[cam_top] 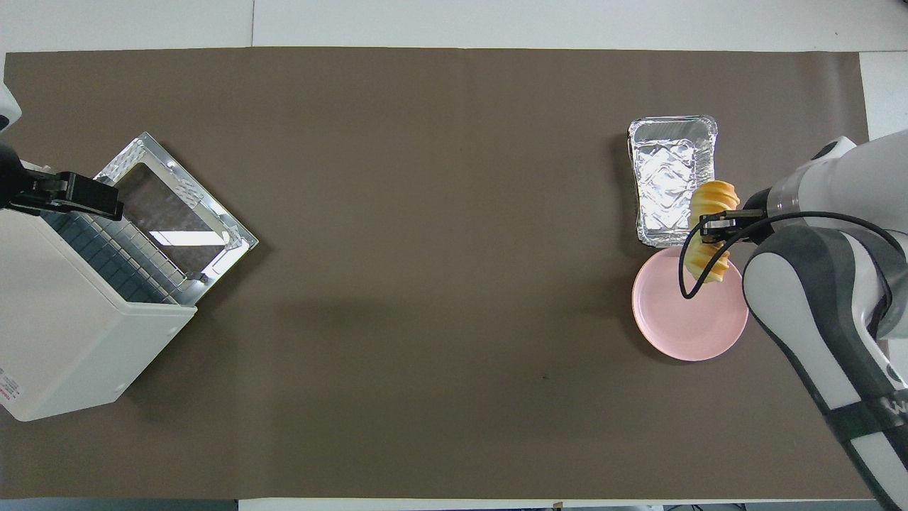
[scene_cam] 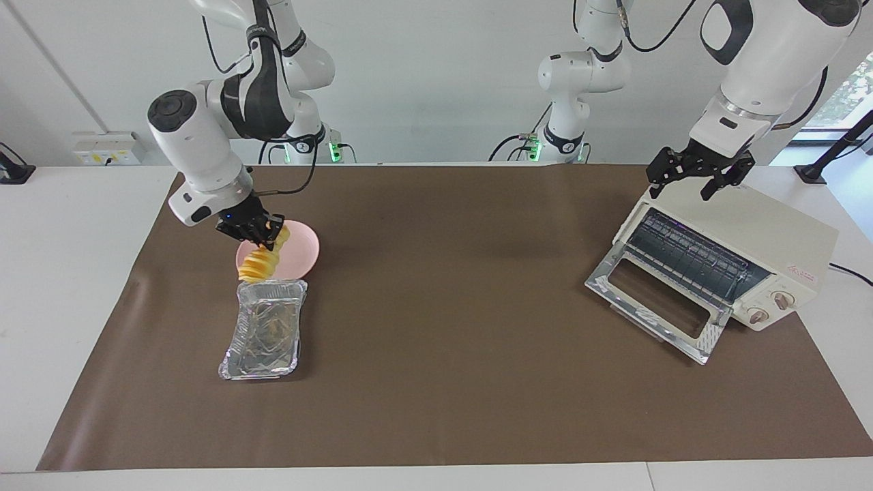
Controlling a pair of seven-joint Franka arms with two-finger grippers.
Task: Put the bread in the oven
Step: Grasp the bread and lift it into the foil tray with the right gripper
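From the facing view, the right gripper (scene_cam: 262, 233) is closed on the bread (scene_cam: 262, 261), pinching the yellow loaf near its upper end so that it hangs tilted in the air over the rim of the pink plate (scene_cam: 300, 249) and the nearest end of the foil tray (scene_cam: 264, 331). Plate and tray sit touching or almost touching on the brown mat (scene_cam: 443, 327), toward the right arm's end of the worktop, the tray farther from the robots than the plate. The oven (scene_cam: 764, 232) stands at the left arm's end, near the worktop edge closest to the robots, turned at an angle with its glass door (scene_cam: 658, 300) folded down flat and the wire rack (scene_cam: 689, 256) showing inside. The left gripper (scene_cam: 699, 179) hangs over the oven's top with its fingers spread apart and nothing between them. From the overhead view, the bread (cam_top: 711, 238) lies across the gap where the plate (cam_top: 684, 326) meets the tray (cam_top: 670, 177), with the right gripper (cam_top: 718, 228) clamped across its middle. The oven (cam_top: 67, 341) fills the corner at the left arm's end, door (cam_top: 177, 206) open toward the middle of the mat (cam_top: 425, 284). The left gripper (cam_top: 78, 199) is over the oven's front edge, above the rack (cam_top: 117, 252).
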